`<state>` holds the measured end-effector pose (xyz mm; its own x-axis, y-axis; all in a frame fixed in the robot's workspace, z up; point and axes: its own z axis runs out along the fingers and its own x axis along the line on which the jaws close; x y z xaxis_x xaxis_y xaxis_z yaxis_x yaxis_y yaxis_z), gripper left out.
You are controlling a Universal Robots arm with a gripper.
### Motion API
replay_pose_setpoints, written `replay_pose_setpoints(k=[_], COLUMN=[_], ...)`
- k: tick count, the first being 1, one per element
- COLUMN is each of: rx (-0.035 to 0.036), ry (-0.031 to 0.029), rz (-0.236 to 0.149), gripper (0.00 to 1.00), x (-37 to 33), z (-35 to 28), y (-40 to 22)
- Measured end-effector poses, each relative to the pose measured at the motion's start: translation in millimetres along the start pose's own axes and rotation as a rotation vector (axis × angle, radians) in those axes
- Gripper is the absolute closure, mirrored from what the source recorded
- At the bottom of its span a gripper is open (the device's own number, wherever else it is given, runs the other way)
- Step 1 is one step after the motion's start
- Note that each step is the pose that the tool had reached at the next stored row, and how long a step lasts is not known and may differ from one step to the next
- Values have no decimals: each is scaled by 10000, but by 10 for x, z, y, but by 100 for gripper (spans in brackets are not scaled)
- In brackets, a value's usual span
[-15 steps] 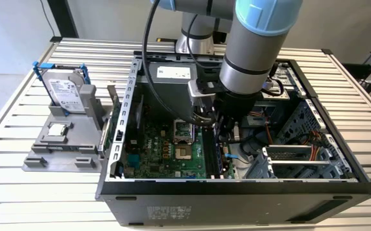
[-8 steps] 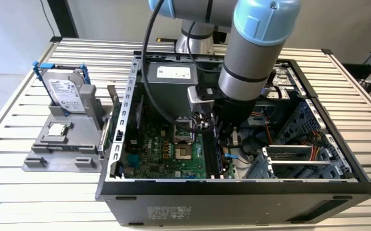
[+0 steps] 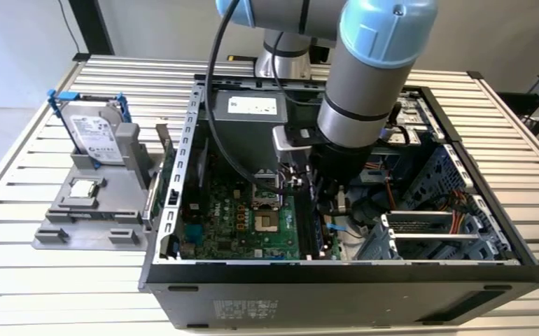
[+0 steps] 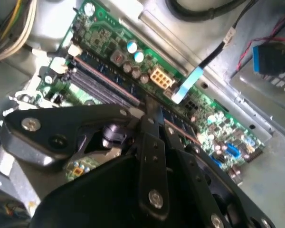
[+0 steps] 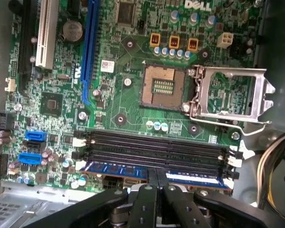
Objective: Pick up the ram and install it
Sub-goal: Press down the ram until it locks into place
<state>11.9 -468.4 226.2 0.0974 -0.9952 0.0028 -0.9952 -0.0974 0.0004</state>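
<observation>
The ram (image 5: pixel 118 171) is a long blue-green stick lying parallel to the black memory slots (image 5: pixel 156 145), over the slot row nearest the board's edge. My gripper (image 5: pixel 157 176) is shut on nothing, its black fingertips together on top of the ram's middle. Whether the stick is pressed fully into its slot cannot be told. In the second wrist view the gripper (image 4: pixel 149 111) sits right at the slot rows. In the exterior view the gripper (image 3: pixel 330 210) reaches down inside the open computer case (image 3: pixel 344 269), at the motherboard's (image 3: pixel 241 217) right side.
The processor socket (image 5: pixel 164 85) is bare, its metal retention frame (image 5: pixel 230 92) swung open. On a grey stand (image 3: pixel 87 217) at the exterior view's left stand a hard drive in a blue frame (image 3: pixel 92 133) and a small silver processor chip (image 3: pixel 82 187). Cables (image 4: pixel 7 28) hang beside the slots.
</observation>
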Motion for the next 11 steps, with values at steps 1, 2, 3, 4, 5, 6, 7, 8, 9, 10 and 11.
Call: replay_pose_setpoints(k=[1,2,3,4,5,6,7,8,9,10,11], rx=[-6,-4,-5,-6,-6,-7,-6,-6,-5,-6,-7], ry=[16,14,15,18,17,20,16,19,17,18,18], rz=[-1,0,0,0,0,-1,-1,-1,-1,-1,-1], gripper=[100,100,100,100,100,100,100,100,100,100,100], x=[3,3,3,4,4,4,4,4,4,5,5], z=[-51,-95,-141,-187,-230,-277,-325,-368,-414,-459,-506], y=[1,1,1,1,1,1,1,1,1,1,1])
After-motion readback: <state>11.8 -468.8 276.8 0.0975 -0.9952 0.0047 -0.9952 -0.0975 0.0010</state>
